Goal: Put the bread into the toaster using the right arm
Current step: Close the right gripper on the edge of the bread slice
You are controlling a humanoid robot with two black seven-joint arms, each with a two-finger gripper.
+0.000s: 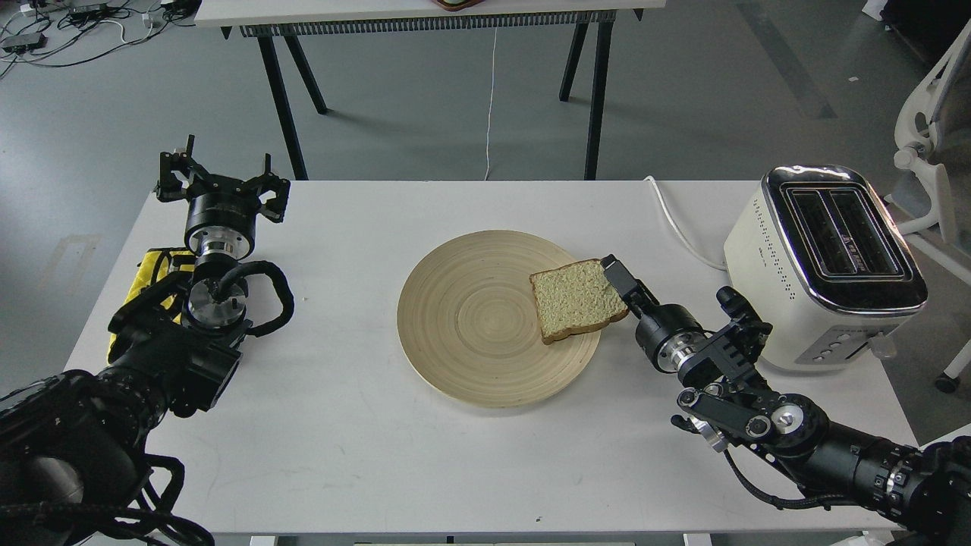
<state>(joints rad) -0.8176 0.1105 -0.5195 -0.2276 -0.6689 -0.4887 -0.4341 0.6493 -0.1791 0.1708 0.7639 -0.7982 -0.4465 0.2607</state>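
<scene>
The bread [578,299], a pale tan slice with a brown crust, lies flat on the right side of a round wooden plate [470,334]. The cream-white toaster [827,258] with a chrome top stands at the table's right edge, both slots empty. My right gripper [616,279] is low at the bread's right edge, touching or just over its crust. It is seen edge-on, so I cannot tell its fingers apart. My left gripper [221,176] is open and empty at the table's far left corner.
The toaster's white cord [675,220] runs over the table behind my right arm. A yellow part [148,273] sits by my left arm. A second table [425,15] stands behind, and a white chair [929,129] is at the far right.
</scene>
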